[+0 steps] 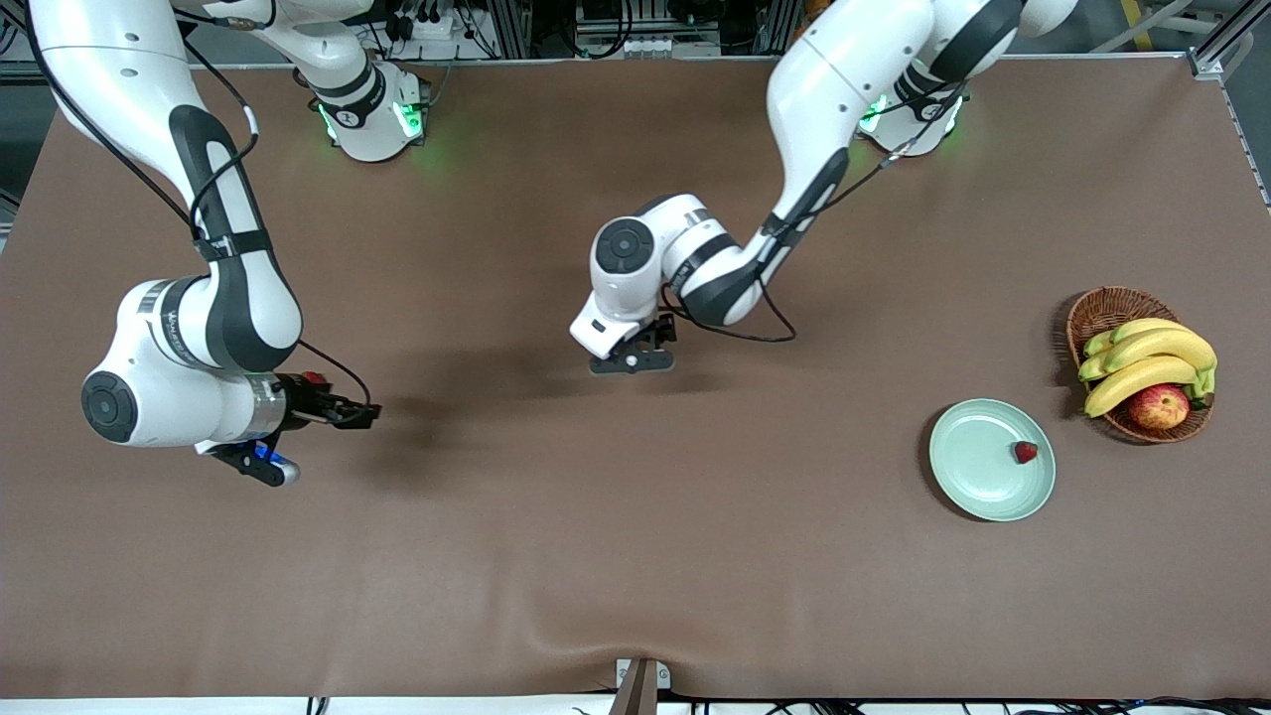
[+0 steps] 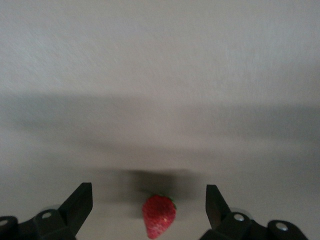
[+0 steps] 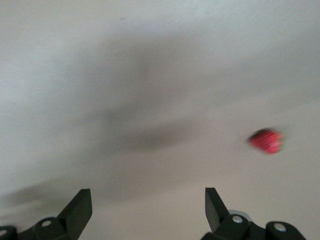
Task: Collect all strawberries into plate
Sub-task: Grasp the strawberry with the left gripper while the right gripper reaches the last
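Strawberries: one berry (image 1: 1025, 452) already lies in the plate, close to the rim on the basket's end. A second strawberry (image 2: 159, 216) sits on the desk right between the left gripper's jaws, seen in the left wrist view; the front view hides it under that gripper. A third strawberry (image 1: 315, 378) peeks out beside the right gripper, at the right arm's end of the desk; the right wrist view shows it off to one side of the jaws, not between them.

Plate: the pale green plate (image 1: 968, 487) rests toward the left arm's end of the desk, just beside the wicker basket (image 1: 1097, 310) of bananas (image 1: 1147, 362) and an apple (image 1: 1158, 406).

Left gripper: the left gripper (image 1: 634, 357) hangs low over mid-desk, jaws open wide, berry centred, nothing gripped.

Right gripper: the right gripper (image 1: 348, 410) hovers well above the desk, jaws open and empty.

Stage: one of three collected, I'd say; two pickups pending.

Risk, left: the berry is small and conical. If the jaws close high or off its middle, it could squirt out and roll. Too hard a squeeze may crush it.

Risk, right: the berry is off line; closing here would catch nothing, and a low sideways sweep could knock it away.

Risk, drop: release near the plate's shallow rim and a berry could roll off.
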Motion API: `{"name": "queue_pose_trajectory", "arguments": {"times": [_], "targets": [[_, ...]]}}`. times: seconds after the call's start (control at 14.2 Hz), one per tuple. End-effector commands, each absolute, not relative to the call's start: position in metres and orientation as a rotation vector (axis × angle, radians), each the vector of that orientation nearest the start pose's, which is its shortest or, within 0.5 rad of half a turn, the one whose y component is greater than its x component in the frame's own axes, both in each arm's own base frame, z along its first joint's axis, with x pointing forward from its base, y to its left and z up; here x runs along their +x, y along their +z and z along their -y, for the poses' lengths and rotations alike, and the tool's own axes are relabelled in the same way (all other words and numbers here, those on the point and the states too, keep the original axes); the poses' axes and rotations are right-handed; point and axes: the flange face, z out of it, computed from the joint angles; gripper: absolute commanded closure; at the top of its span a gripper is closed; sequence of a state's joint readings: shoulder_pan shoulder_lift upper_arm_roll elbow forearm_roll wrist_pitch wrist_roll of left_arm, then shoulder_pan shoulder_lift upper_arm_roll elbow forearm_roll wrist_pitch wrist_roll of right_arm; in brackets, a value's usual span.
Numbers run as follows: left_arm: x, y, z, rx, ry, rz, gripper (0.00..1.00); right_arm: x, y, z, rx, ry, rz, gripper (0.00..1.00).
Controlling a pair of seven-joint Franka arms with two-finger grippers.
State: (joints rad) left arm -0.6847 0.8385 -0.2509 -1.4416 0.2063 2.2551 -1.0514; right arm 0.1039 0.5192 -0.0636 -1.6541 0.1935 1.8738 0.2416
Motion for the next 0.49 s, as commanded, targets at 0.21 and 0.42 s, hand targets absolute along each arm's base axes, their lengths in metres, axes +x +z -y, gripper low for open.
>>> {"name": "queue_pose_trajectory", "arguments": {"times": [0.21,0.42], "targets": [[0.445,0.184,0.573,-3.139,0.032,0.18,0.0,0.632,0.268,0.025,-3.032,0.418,0.035,0.0],[0.445,0.179,0.572,-3.136,0.036,0.183,0.0,0.624,0.251,0.036,-3.018,0.402,0.17,0.0]]}}
